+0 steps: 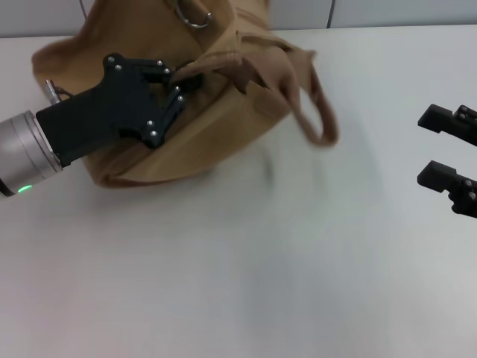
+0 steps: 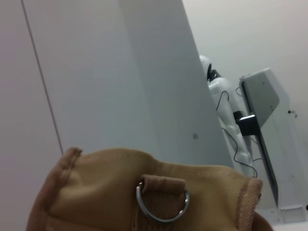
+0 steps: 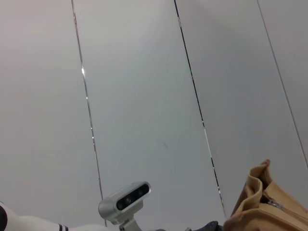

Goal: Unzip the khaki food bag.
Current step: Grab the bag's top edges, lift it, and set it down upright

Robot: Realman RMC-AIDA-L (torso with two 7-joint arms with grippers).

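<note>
the khaki food bag (image 1: 223,112) is sitting at the far left of the pale surface (image 1: 246,283), slumping toward the right with one webbing handle (image 1: 317,112) looping out onto the bare top. the left end effector (image 1: 177,86) is reaching in from the left edge and pressing into the bag's top seam, its dark fingers looking closed on a fold of fabric or the pull there, though the exact thing being pinched is hidden by the cloth. the right end effector (image 1: 447,153) is waiting at the right edge, well apart from the bag, its two fingers standing apart and holding nothing.

the canvas is reading as soft and light, creasing and sagging under contact rather than holding a boxy shape, so it is likely shifting when tugged unless braced. a silver metal ring (image 2: 161,204) is hanging from a fabric tab on the top edge, and brown piping (image 2: 53,178) is running along the rim. the zipper pull would be the place to grip, with the body steadied nearby.
</note>
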